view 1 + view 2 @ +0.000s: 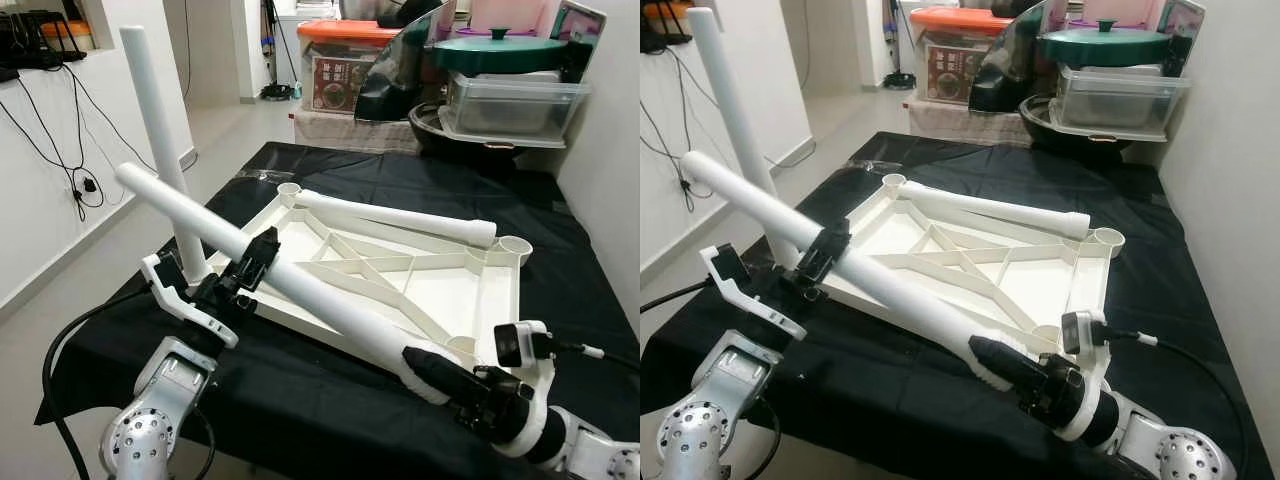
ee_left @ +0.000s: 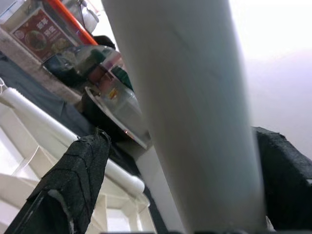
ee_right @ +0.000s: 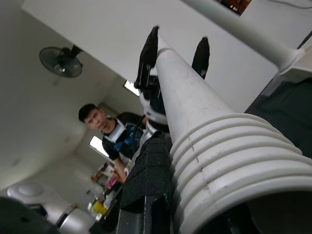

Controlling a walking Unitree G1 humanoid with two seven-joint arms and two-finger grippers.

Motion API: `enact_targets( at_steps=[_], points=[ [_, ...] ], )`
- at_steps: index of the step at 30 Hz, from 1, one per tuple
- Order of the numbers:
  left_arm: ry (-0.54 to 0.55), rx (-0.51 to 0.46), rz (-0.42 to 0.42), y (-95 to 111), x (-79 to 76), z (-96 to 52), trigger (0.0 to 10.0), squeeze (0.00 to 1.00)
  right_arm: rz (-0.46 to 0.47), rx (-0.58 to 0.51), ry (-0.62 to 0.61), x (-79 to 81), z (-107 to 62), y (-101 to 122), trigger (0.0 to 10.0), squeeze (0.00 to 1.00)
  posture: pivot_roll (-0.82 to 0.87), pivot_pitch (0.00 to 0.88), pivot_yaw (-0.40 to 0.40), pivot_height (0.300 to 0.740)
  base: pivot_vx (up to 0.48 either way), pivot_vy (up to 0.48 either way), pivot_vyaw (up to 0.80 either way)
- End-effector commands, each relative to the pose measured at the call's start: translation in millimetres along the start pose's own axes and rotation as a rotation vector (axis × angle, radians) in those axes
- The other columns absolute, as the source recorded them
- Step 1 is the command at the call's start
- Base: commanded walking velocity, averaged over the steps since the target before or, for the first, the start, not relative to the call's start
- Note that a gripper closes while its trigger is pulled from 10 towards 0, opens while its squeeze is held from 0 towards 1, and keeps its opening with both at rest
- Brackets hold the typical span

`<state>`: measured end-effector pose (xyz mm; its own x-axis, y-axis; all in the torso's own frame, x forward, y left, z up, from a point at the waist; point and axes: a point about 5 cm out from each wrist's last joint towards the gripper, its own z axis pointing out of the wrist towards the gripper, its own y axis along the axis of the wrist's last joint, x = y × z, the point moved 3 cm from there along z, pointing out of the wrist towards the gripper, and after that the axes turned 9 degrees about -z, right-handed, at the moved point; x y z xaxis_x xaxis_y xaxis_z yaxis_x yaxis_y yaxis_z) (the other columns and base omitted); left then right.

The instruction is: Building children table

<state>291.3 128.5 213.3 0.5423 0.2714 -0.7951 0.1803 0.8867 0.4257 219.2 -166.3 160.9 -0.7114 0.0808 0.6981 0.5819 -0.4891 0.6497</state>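
Mid-shaft between left gripper's open fingers and clamped at its ribbed end by right gripper (image 1: 432,372), long white plastic table leg (image 1: 300,290), slanting above upturned white plastic tabletop (image 1: 478,300) on black-draped table (image 1: 330,400).

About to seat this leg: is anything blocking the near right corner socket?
Nothing visible does. The held table leg sits in the right gripper, its ribbed end just short of the near right socket; the loose leg lies along the far edge.
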Motion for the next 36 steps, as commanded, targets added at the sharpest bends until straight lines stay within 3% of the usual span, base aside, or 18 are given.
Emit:
enact_targets(
  at_steps=[1,8,9,11,12,13,17,18,30,31,35,36],
  points=[
    [-0.004,-0.005,-0.007,3.9,-2.0,0.3,10.0,0.0,-0.017,0.01,0.036,5.5,2.5,-0.3,0.0,0.0,0.02,0.0,-0.029,0.74,0.0,0.0,0.0],
    [-0.045,-0.052,-0.095,13.5,-6.7,-2.7,9.8,0.0,-0.011,0.014,0.019,3.0,-1.3,-3.1,0.0,0.0,0.02,0.0,-0.029,0.74,0.0,0.0,0.0],
    [-0.05,-0.059,-0.111,14.7,-7.1,-3.4,4.5,0.0,-0.011,0.015,0.016,2.6,-1.8,-3.5,0.0,0.0,0.02,0.0,-0.028,0.74,0.0,0.0,0.0],
    [-0.062,-0.06,-0.125,15.3,-8.2,-4.3,4.7,0.0,-0.009,0.014,0.012,1.9,-2.6,-3.9,0.0,0.0,0.02,0.0,-0.027,0.74,0.0,0.0,0.0],
    [-0.08,-0.056,-0.137,15.6,-10.3,-5.1,4.0,0.0,-0.009,0.013,0.007,0.9,-3.5,-4.0,0.0,0.0,0.02,0.0,-0.028,0.74,0.0,0.0,0.0],
    [-0.098,-0.05,-0.151,15.3,-12.4,-5.8,4.6,0.0,-0.007,0.012,-0.004,-1.0,-4.7,-4.1,0.0,0.0,0.02,0.0,-0.029,0.74,0.0,0.0,0.0],
    [-0.109,-0.045,-0.16,15.1,-13.8,-6.2,4.6,0.0,-0.006,0.011,-0.01,-2.2,-5.4,-4.1,0.0,0.0,0.02,0.0,-0.029,0.74,0.0,0.0,0.0],
    [-0.121,-0.041,-0.171,15.0,-15.6,-7.1,0.0,0.0,-0.007,0.011,-0.015,-3.5,-6.1,-4.0,0.0,0.0,0.02,0.0,-0.028,0.74,0.0,0.0,0.0],
    [-0.127,-0.034,-0.206,15.8,-14.8,-11.5,0.0,0.0,-0.021,0.004,-0.029,-7.9,-7.6,-3.2,0.0,0.0,0.02,0.0,-0.027,0.74,0.0,0.0,0.0],
    [-0.123,-0.037,-0.206,16.1,-14.2,-11.5,0.0,0.0,-0.028,0.001,-0.032,-8.5,-7.2,-3.0,10.0,0.0,0.02,0.0,-0.028,0.74,0.0,0.0,0.0],
    [-0.116,-0.06,-0.214,20.1,-12.1,-9.8,0.0,0.0,-0.056,-0.019,-0.04,-10.7,-5.4,-0.3,10.0,0.0,0.02,0.0,-0.026,0.74,0.0,0.0,0.0],
    [-0.116,-0.071,-0.214,22.9,-12.0,-8.5,0.0,0.0,-0.066,-0.029,-0.045,-11.9,-5.7,1.6,10.0,1.0,0.02,0.0,-0.026,0.74,0.0,0.0,0.0]
  ],
)
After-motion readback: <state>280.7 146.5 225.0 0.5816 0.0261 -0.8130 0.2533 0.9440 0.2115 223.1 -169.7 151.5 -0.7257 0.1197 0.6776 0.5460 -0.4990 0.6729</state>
